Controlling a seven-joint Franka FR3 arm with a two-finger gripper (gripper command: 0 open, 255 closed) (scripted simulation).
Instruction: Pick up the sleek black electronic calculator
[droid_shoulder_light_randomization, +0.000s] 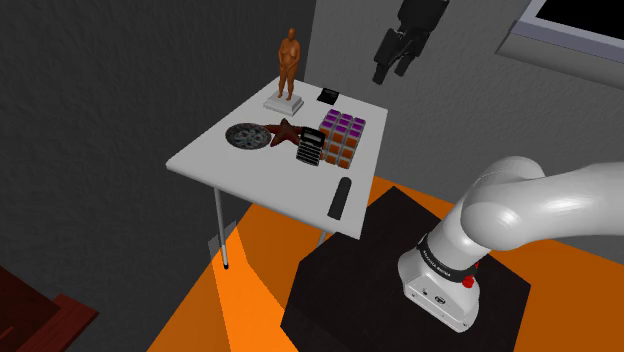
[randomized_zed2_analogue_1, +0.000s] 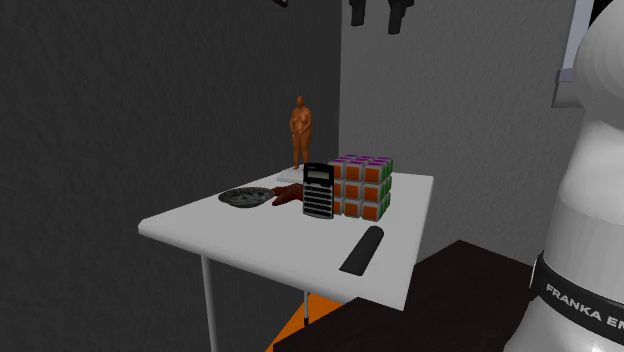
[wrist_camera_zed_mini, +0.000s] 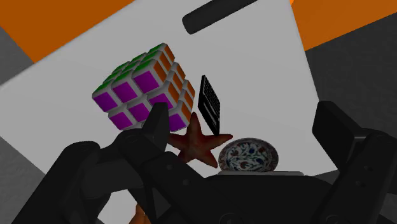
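The black calculator (droid_shoulder_light_randomization: 310, 148) (randomized_zed2_analogue_1: 318, 191) (wrist_camera_zed_mini: 210, 102) stands nearly upright on the white table (droid_shoulder_light_randomization: 250, 178), leaning against a colourful puzzle cube (droid_shoulder_light_randomization: 342, 137) (randomized_zed2_analogue_1: 362, 185) (wrist_camera_zed_mini: 143, 86). Its keys face away from the cube. My black gripper (droid_shoulder_light_randomization: 393, 70) (randomized_zed2_analogue_1: 377, 15) (wrist_camera_zed_mini: 242, 118) hangs high above the table's far side, well clear of the calculator. In the wrist view its fingers (wrist_camera_zed_mini: 156, 124) stand wide apart with nothing between them.
A dark red star (droid_shoulder_light_randomization: 285, 132) (wrist_camera_zed_mini: 200, 143) and a patterned plate (droid_shoulder_light_randomization: 245, 136) (wrist_camera_zed_mini: 248, 156) lie beside the calculator. A brown figurine (droid_shoulder_light_randomization: 289, 62) and a small black square (droid_shoulder_light_randomization: 328, 96) sit at the far edge. A black bar (droid_shoulder_light_randomization: 340, 197) (randomized_zed2_analogue_1: 362, 250) lies near the stand.
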